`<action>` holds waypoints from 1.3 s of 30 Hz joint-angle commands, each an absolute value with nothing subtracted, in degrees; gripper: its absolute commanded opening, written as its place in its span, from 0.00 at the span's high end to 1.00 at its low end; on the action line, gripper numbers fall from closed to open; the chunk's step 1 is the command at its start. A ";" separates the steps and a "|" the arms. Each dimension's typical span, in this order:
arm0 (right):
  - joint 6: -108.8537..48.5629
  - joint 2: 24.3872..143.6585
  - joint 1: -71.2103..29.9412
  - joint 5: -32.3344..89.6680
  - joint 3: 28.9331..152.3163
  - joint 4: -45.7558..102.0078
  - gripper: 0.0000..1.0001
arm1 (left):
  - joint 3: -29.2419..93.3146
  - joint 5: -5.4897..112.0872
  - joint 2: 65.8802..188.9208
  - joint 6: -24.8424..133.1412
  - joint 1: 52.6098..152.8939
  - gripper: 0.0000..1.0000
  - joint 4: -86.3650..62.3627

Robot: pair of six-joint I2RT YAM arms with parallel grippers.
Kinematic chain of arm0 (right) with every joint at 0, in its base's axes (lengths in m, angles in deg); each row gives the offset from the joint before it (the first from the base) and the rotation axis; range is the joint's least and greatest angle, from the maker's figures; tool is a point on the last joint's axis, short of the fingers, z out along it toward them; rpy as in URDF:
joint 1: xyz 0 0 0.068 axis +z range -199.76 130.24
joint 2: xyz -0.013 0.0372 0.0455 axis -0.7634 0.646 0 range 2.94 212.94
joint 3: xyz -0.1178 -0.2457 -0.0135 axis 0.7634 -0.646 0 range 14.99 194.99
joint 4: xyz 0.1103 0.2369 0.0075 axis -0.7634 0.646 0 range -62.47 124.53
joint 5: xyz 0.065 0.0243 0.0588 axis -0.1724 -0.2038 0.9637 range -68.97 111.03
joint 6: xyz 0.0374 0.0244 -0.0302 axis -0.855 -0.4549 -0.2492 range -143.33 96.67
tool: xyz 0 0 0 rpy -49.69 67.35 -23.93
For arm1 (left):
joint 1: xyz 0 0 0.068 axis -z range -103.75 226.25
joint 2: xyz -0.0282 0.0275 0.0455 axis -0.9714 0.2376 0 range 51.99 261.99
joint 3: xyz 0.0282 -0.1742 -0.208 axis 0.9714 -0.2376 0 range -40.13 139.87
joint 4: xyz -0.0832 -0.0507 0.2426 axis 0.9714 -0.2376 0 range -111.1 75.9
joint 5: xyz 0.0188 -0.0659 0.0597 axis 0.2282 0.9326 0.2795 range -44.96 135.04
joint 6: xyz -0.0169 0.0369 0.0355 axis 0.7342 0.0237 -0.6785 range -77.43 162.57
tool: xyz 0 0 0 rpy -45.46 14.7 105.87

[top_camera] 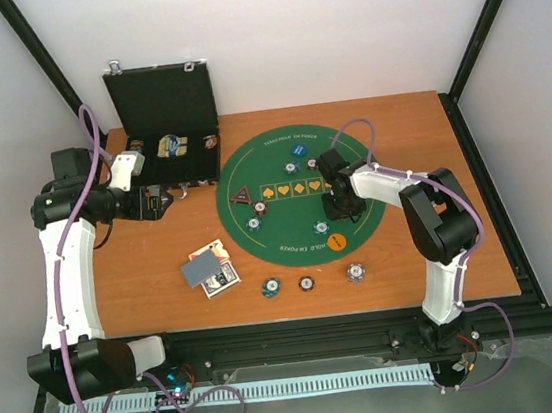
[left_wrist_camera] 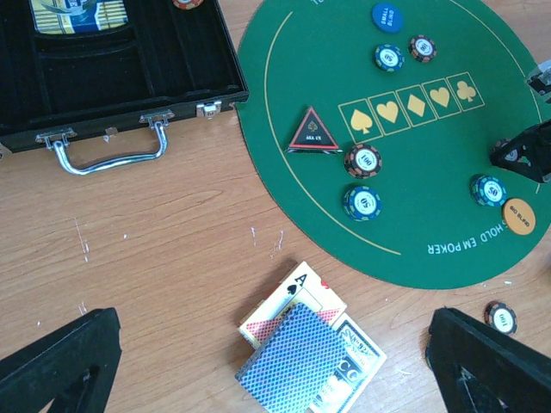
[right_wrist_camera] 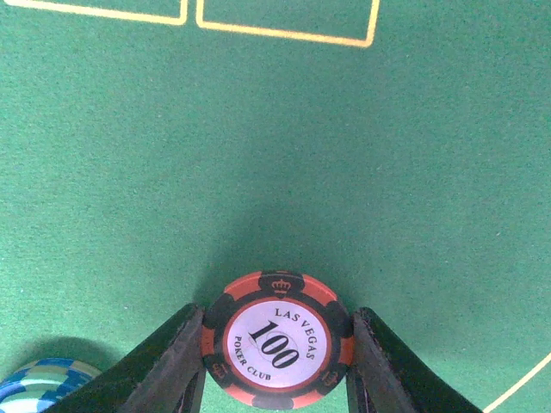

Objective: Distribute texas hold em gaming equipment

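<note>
light: bright, even | shadows: soft | focus: overhead view slightly soft

Overhead and left-wrist views share the green mat (top_camera: 284,231); right wrist looks closely down.

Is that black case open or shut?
Open. The case has its lid standing upright at the back, and a yellow pack shows inside.

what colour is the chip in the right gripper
Red and black striped rim, white centre reading 100. The chip shows best in the right wrist view.
</note>
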State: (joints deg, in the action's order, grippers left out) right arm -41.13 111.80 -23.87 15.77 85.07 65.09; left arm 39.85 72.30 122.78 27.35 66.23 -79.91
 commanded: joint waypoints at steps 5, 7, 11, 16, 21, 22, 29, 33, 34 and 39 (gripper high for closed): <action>-41.29 110.70 -24.45 15.39 86.53 65.83 0.47 | 41.65 73.22 122.79 28.32 65.84 0.00 -79.50; -41.63 109.71 -24.45 14.62 87.25 66.72 0.40 | 41.70 73.16 122.61 28.29 65.86 0.00 -79.58; -43.19 105.33 -24.17 12.44 87.58 69.27 0.34 | 41.70 73.26 122.57 28.10 65.86 0.00 -79.67; -46.21 97.74 -20.24 10.04 83.91 73.66 0.29 | 41.31 73.24 122.36 27.99 65.84 0.00 -79.55; -51.97 88.51 -15.08 9.30 74.69 76.56 0.25 | 40.64 73.83 121.82 28.11 65.84 0.00 -79.15; -53.06 86.97 -14.40 9.84 73.00 76.88 0.24 | 40.60 73.98 121.84 28.15 65.83 0.00 -79.12; -57.97 80.56 -9.58 11.41 67.06 79.39 0.23 | 40.33 74.48 121.87 28.25 65.80 0.00 -79.05; -59.10 80.59 -8.57 12.13 65.00 79.12 0.21 | 40.72 74.57 121.69 28.29 65.79 0.00 -79.18; -59.24 80.71 -8.36 12.49 64.44 78.79 0.21 | 40.80 74.44 121.72 28.25 65.79 0.00 -79.27; -59.77 81.37 -7.17 13.23 62.21 77.41 0.21 | 41.15 74.29 121.78 28.20 65.81 0.00 -79.45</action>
State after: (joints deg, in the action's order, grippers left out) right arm -57.81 81.42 -8.38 12.64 63.61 78.27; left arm 39.83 73.59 122.73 27.37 66.23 -79.69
